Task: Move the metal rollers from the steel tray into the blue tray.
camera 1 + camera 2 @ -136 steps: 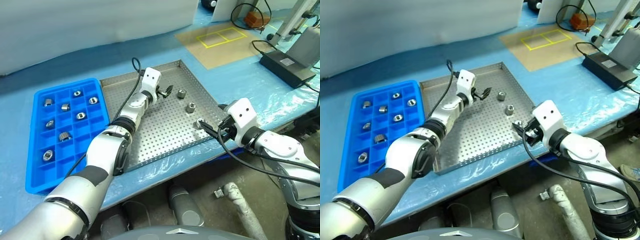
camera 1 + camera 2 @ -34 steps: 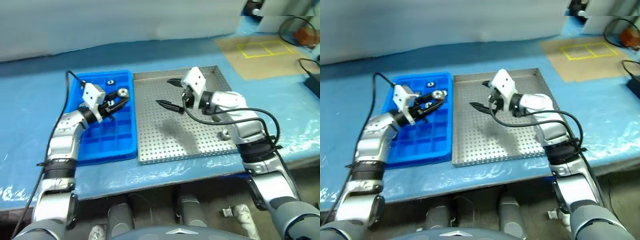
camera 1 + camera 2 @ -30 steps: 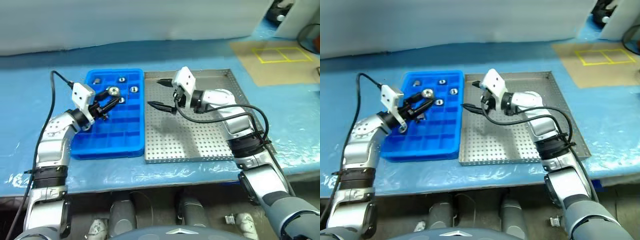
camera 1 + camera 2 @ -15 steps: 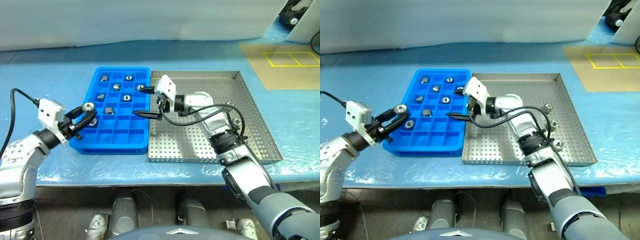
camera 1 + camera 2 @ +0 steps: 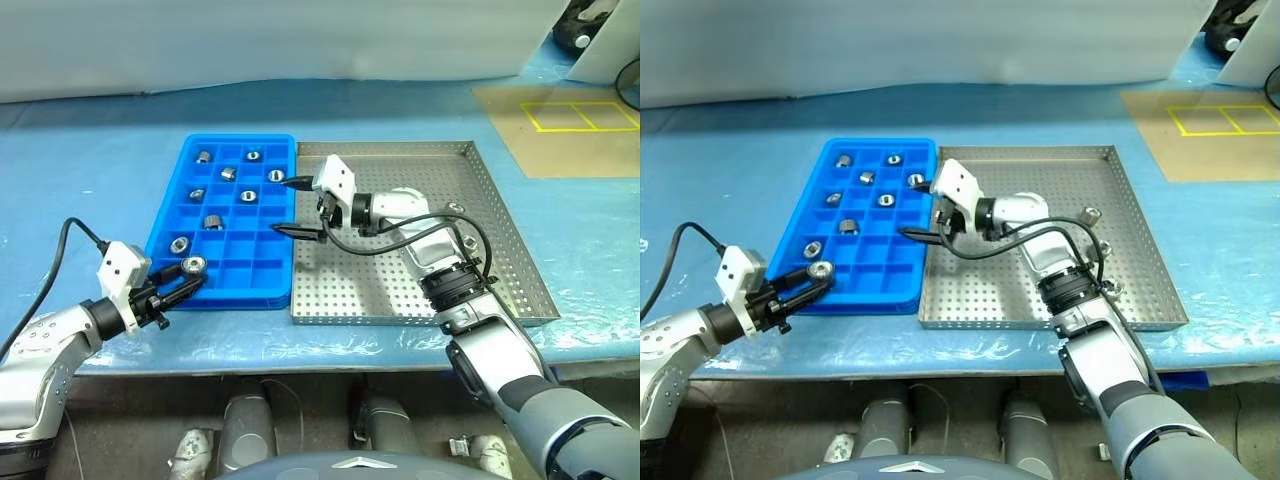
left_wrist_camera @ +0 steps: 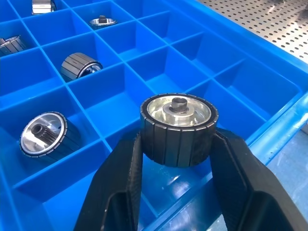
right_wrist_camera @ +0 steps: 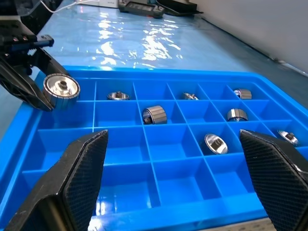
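The blue tray (image 5: 222, 268) and the steel tray (image 5: 505, 255) lie side by side on the blue-covered surface (image 5: 90, 170), their long edges almost touching, with open covering around them on every side. The left end effector (image 5: 186, 274) is clenched on one metal roller (image 5: 193, 265), holding it just above the blue tray's near left corner, inside its outer rim. The left wrist view shows that roller (image 6: 178, 129) gripped by its ribbed sides, flat face up, above empty near-edge compartments, with other metal rollers (image 6: 45, 139) lying in cells further in. The right end effector (image 5: 298, 206) is released, fingers spread wide, hanging over the seam between the two trays. A few rollers (image 5: 456, 209) lie near the steel tray's right rim, whose perforated floor is otherwise open.
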`<move>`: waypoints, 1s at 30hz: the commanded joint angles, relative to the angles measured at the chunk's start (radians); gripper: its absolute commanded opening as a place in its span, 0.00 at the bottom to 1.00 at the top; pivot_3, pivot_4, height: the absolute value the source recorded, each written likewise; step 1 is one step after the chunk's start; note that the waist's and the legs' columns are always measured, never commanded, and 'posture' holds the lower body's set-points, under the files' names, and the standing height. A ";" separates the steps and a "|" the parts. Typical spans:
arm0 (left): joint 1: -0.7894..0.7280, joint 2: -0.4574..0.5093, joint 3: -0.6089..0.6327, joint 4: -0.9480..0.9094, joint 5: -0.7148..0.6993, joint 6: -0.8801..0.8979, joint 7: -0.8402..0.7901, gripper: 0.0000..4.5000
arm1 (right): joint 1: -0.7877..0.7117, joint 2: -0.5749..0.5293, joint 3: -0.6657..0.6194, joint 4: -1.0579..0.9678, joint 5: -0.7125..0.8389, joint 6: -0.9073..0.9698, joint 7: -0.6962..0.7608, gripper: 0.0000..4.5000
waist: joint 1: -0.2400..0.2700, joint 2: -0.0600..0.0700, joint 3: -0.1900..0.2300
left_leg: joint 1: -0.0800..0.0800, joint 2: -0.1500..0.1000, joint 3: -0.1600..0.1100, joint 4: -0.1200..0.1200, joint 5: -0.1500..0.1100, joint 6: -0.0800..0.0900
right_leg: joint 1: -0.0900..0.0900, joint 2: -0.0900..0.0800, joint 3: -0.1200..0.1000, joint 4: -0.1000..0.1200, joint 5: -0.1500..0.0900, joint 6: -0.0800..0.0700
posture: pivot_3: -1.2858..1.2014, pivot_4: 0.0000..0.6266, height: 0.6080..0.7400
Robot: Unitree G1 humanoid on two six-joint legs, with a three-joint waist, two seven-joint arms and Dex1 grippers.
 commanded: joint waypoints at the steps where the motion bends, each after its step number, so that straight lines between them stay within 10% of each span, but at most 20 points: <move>1: -0.013 0.000 -0.025 0.017 0.022 -0.035 0.001 0.37 | -0.009 0.002 -0.021 -0.041 0.001 -0.011 -0.010 1.00 | 0.000 0.000 0.000 | 0.000 0.000 0.000 0.000 0.000 0.000 | 0.000 0.000 0.000 0.000 0.000 0.000 | 0.57 0.24 1.00; 8: -0.003 0.027 -0.062 0.050 0.039 -0.020 -0.020 0.37 | -0.014 0.002 -0.021 -0.030 -0.004 -0.019 -0.021 1.00 | -0.001 0.001 -0.001 | 0.002 0.000 0.000 0.000 0.001 -0.001 | 0.001 0.000 0.001 0.001 0.001 -0.001 | 0.56 0.24 1.00; 16: -0.043 0.027 -0.065 0.131 0.090 -0.091 0.012 0.97 | -0.012 -0.003 -0.025 -0.032 -0.009 -0.020 -0.036 1.00 | -0.001 0.002 -0.001 | 0.005 0.000 0.000 0.000 0.001 -0.001 | 0.004 0.000 0.001 0.001 0.001 -0.001 | 0.56 0.24 1.00; 30: -0.440 -0.089 -0.173 0.048 -0.062 -0.005 0.013 0.99 | 0.022 -0.091 -0.079 -0.105 0.008 0.038 -0.054 1.00 | -0.002 0.002 -0.002 | 0.007 -0.001 0.000 0.000 0.002 -0.003 | 0.007 0.000 0.001 0.002 0.001 -0.002 | 0.50 0.24 1.00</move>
